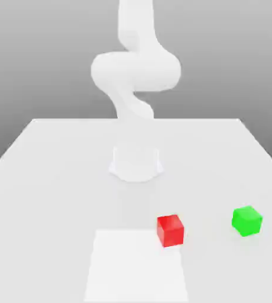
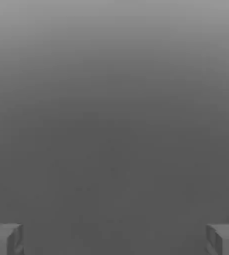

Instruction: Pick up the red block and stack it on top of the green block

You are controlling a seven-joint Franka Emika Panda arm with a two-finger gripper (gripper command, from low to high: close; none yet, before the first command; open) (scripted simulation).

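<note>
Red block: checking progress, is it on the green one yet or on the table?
On the table. The red block sits apart from the green block.

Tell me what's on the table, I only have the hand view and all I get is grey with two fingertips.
Observer: A red block sits on the white table, nothing on it.
Operator: And the green one?
Observer: The green block stands apart from the red, toward the exterior view's right.
Operator: Are they touching?
Observer: No, bare table lies between them.
</note>
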